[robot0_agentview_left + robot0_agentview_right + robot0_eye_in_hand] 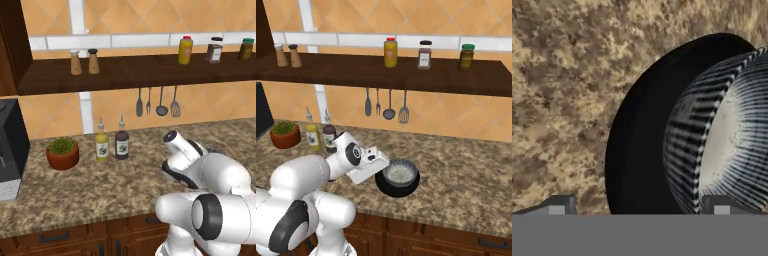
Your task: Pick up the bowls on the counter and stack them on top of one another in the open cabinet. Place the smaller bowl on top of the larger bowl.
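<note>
On the speckled counter (466, 175) the wide black bowl (397, 190) lies just right of my arm. The small grey bowl (400, 172) overlaps it; whether it sits inside or right behind I cannot tell. In the hand view the black bowl (637, 150) curves through the middle, and the striped grey bowl (722, 135) fills the right. My gripper (639, 207) is open and close over the black bowl's near rim, one fingertip (557, 205) over bare counter and the other at the grey bowl. The hand (368, 167) reaches toward the bowls. The open cabinet's shelf board (406, 75) runs above.
On the shelf stand two shakers (84, 62) and three jars (426, 55). Utensils (157, 102) hang under it. A potted plant (63, 153), two bottles (111, 145) and a dark appliance (10, 150) occupy the counter's left. Drawers (456, 237) lie below.
</note>
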### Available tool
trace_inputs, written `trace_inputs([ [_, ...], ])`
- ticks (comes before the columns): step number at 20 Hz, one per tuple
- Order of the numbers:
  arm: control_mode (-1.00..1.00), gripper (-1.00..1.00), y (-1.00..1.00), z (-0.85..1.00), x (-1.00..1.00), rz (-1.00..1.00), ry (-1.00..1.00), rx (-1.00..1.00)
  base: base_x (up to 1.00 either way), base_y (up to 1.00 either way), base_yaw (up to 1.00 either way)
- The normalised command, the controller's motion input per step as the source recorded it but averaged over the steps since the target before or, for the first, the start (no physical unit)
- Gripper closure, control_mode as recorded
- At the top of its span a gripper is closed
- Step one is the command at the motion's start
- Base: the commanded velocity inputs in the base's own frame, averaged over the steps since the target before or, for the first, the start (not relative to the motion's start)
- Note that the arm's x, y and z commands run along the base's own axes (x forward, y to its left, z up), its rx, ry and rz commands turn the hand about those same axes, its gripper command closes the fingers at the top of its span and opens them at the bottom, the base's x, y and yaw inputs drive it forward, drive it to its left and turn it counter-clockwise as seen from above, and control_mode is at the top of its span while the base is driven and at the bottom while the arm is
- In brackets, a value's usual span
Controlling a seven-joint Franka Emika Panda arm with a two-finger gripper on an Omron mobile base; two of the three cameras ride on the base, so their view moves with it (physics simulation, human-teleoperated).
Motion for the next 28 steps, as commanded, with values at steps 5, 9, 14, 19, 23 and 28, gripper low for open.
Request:
trace_inputs([
  [5,-1.0,-1.0,0.0,-0.45,0.14,-0.17,0.01,-0.16,0.0,0.0,0.0],
  [9,-1.0,-1.0,0.0,-0.06,0.09,-0.17,0.0,-0.12,0.0,0.0,0.0],
  [14,-1.0,1.0,0.0,0.0,0.01,-0.14,0.01,-0.04,0.0,0.0,0.0],
  [19,-1.0,1.0,-0.06,0.0,0.0,-0.09,0.03,0.0,0.0,0.0,0.0],
  [23,-1.0,1.0,0.0,0.59,-0.06,-0.03,0.03,0.03,0.0,0.0,0.0],
  [28,-1.0,1.0,0.36,1.0,-0.39,0.0,0.03,0.02,0.0,0.0,0.0],
])
